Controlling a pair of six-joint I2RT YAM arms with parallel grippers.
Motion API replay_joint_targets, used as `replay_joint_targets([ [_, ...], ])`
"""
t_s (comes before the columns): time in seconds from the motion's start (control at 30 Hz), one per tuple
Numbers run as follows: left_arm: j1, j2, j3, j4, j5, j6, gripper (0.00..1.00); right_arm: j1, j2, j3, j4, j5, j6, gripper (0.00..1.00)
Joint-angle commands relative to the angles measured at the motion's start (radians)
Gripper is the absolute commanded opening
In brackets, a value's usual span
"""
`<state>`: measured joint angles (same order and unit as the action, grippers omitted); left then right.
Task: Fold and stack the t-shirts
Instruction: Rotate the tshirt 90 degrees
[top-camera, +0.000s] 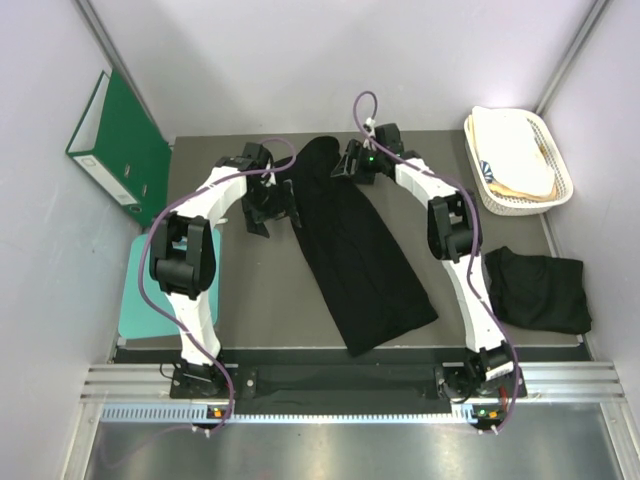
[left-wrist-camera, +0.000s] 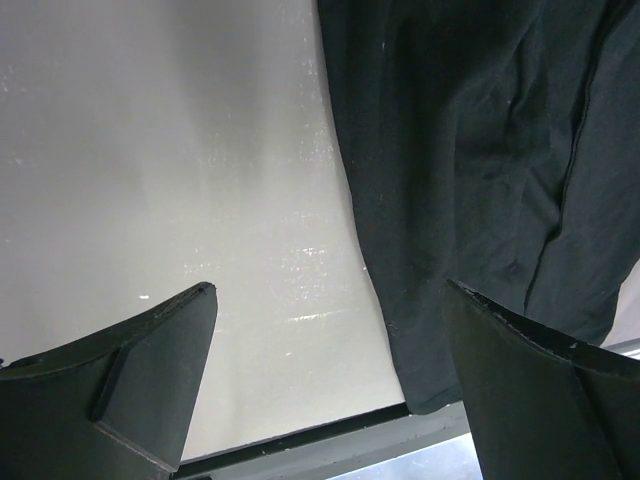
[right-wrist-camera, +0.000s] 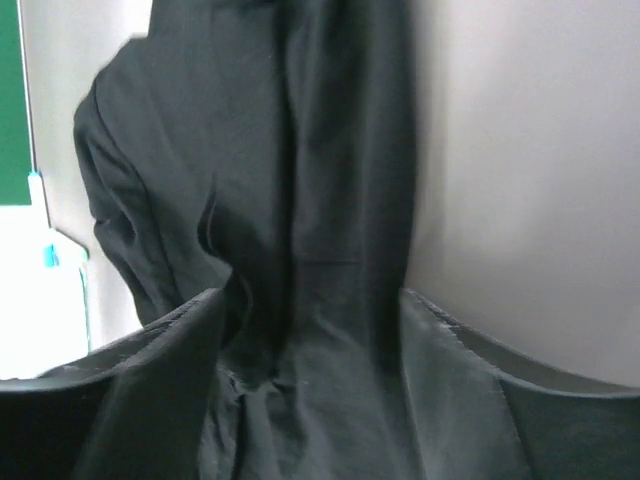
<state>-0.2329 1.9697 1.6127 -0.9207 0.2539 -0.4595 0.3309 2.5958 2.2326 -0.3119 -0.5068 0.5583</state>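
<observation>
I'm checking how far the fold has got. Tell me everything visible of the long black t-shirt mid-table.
The black t-shirt is plain, soft, matte cloth, folded lengthwise into a long strip, with seams and wrinkles showing. It lies on the grey table, slanting from far centre to near right and widening toward the near end. The right gripper straddles its far end, jaws apart; the left gripper hangs open beside its left edge.

Left fingers (left-wrist-camera: 150, 380) apart, right fingers (right-wrist-camera: 140, 400) apart

Matt black cloth t-shirt (top-camera: 355, 250) — smooth grey table (top-camera: 255, 295).
</observation>
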Motion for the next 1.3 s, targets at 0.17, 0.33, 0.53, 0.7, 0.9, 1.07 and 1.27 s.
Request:
replay_joint_targets([
  [0.17,-0.003,-0.109,-0.028,-0.017,-0.025,0.031,0.99,0.02,0.015,-0.073,0.03,0.033,0.035,0.0],
  [0.33,-0.003,-0.12,-0.036,-0.015,-0.024,0.031,0.99,-0.003,-0.057,-0.14,0.06,0.099,0.035,0.0],
  [0.53,-0.003,-0.12,-0.053,0.0,-0.002,0.022,0.99,-0.072,-0.156,-0.275,0.096,0.18,0.028,0.0],
  [0.7,-0.003,-0.114,-0.083,0.017,0.027,0.019,0.99,-0.139,-0.233,-0.43,0.131,0.221,0.017,0.0],
  [0.9,-0.02,-0.095,-0.109,0.043,0.093,0.032,0.99,-0.184,-0.315,-0.568,0.158,0.278,0.017,0.0],
  [1.07,-0.054,-0.069,-0.123,0.056,0.11,0.044,0.99,-0.185,-0.333,-0.571,0.129,0.275,-0.012,0.17],
  [1.27,-0.072,-0.066,-0.145,0.088,0.117,0.036,0.99,-0.168,-0.497,-0.657,0.151,0.375,-0.073,0.84],
])
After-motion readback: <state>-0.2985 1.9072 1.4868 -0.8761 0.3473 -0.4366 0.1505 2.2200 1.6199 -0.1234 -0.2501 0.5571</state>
